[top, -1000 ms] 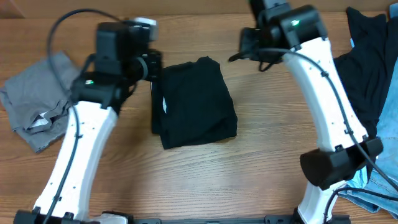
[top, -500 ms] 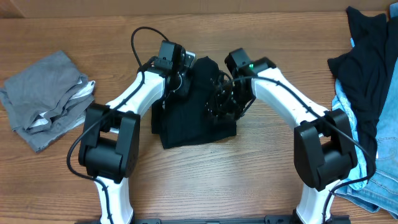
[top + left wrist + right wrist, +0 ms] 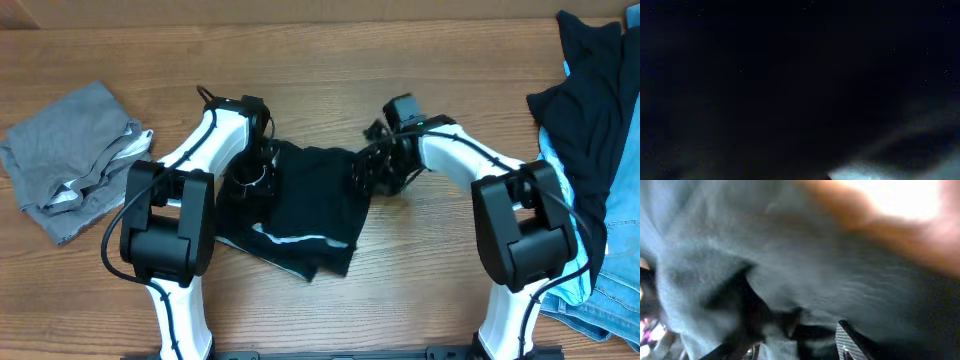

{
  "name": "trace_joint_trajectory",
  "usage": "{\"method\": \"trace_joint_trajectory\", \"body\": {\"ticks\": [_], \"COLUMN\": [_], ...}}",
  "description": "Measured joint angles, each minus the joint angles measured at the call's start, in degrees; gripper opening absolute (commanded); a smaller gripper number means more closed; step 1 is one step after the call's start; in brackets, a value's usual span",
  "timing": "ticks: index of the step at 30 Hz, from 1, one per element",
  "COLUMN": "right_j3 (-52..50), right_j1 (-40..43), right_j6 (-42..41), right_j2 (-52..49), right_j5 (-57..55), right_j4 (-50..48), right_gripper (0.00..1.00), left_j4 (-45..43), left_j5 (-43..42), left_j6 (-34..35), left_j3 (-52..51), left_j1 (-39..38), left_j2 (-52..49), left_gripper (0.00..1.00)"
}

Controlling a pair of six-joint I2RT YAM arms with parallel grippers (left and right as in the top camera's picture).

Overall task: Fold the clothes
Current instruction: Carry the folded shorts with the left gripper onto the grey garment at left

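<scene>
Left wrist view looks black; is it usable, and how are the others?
Overhead: evenly lit and sharp, black garment clear. Left wrist: nearly all dark, cloth filling the frame, pale glow at bottom edge. Right wrist: cloth close up, blurred, blown out top right.

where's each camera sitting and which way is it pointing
Overhead: above the table, facing straight down; shows both arms and the black garment.
Left wrist: on the left hand, pressed into dark cloth; almost black, no fingers visible.
Right wrist: on the right hand, close on blurred dark cloth; one finger at bottom.
Shared: overhead and right wrist both see the garment.
</scene>
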State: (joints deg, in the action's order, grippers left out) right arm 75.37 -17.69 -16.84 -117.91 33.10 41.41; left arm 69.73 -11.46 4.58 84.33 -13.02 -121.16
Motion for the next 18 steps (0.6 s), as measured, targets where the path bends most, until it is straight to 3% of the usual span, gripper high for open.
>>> {"method": "trace_joint_trajectory", "body": {"ticks": [2, 6, 7, 8, 9, 10, 15, 18], "right_j3": [0.92, 5.81, 8.28, 9.57, 11.45, 13.14, 16.63, 16.79], "right_j1": [0.81, -0.02, -0.02, 0.02, 0.04, 0.04, 0.04, 0.04], "right_j6": [0.42, 3.39, 3.76, 3.93, 4.11, 4.42, 4.94, 4.94], "right_j2": [0.00, -0.02, 0.52, 1.18, 2.25, 5.01, 17.92, 18.69], "right_j5": [-2.45, -7.13, -8.79, -9.77, -10.99, -12.39, -17.44, -19.17], "right_j4": [-1.07, 9.84, 12.26, 13.09, 14.93, 16.22, 17.59, 19.52], "right_gripper": [0.57, 0.59, 0.59, 0.60, 0.62, 0.63, 0.64, 0.64], "left_j4": [0.07, -2.43, -2.75, -3.23, -3.39, -3.98, -7.85, -8.35], "left_j5": [-3.65, -8.20, -8.26, -7.96, -7.45, -5.20, 4.48, 5.25], "left_j6": [0.00, -0.09, -0.24, -0.26, -0.28, -0.44, -0.48, -0.70], "left_j3": [-0.04, -0.39, -0.35, -0.17, 0.24, 1.33, 5.42, 5.14], "left_j1": [0.00, 0.00, 0.00, 0.00, 0.00, -0.02, 0.46, 3.39], "left_j2": [-0.15, 0.42, 1.68, 3.82, 5.66, 9.70, 23.34, 21.64], "left_gripper": [0.04, 0.04, 0.05, 0.13, 0.93, 1.00, 1.00, 1.00]}}
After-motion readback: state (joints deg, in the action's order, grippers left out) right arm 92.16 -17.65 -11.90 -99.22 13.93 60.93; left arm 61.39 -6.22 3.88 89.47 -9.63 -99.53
